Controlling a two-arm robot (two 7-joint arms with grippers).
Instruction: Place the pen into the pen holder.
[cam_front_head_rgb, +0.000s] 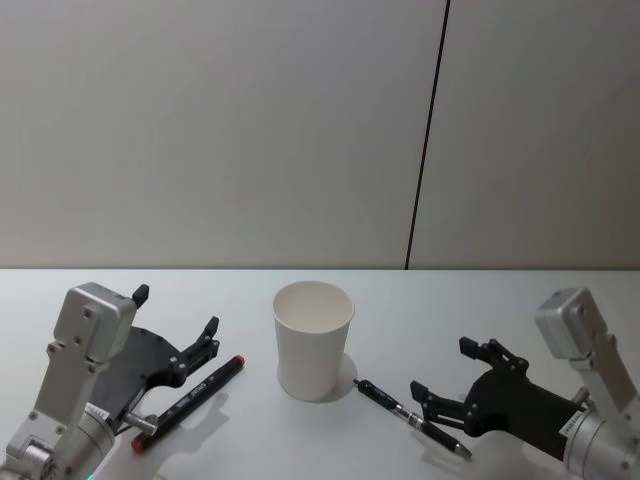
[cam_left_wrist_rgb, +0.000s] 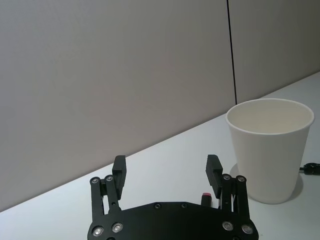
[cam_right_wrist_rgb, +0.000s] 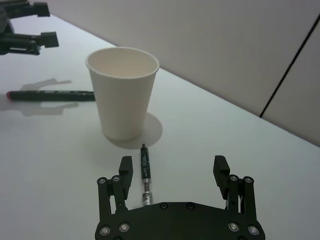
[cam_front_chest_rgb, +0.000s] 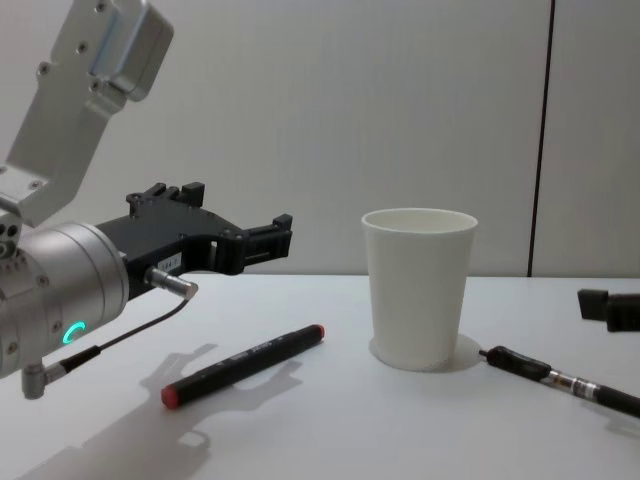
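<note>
The pen holder, a white paper cup (cam_front_head_rgb: 313, 340) (cam_front_chest_rgb: 418, 290), stands upright and empty at the table's middle. A slim black pen (cam_front_head_rgb: 410, 417) (cam_right_wrist_rgb: 145, 172) lies flat to its right, one end by the cup's base. My right gripper (cam_front_head_rgb: 443, 368) (cam_right_wrist_rgb: 173, 165) hovers open over the pen's other end, holding nothing. A black marker with red ends (cam_front_head_rgb: 190, 400) (cam_front_chest_rgb: 245, 365) lies left of the cup. My left gripper (cam_front_head_rgb: 176, 310) (cam_left_wrist_rgb: 166, 165) hangs open and empty just above and behind that marker.
The white table (cam_front_head_rgb: 330, 440) has bare surface in front of the cup and between the two pens. A grey wall with a dark vertical seam (cam_front_head_rgb: 425, 150) runs along the table's far edge.
</note>
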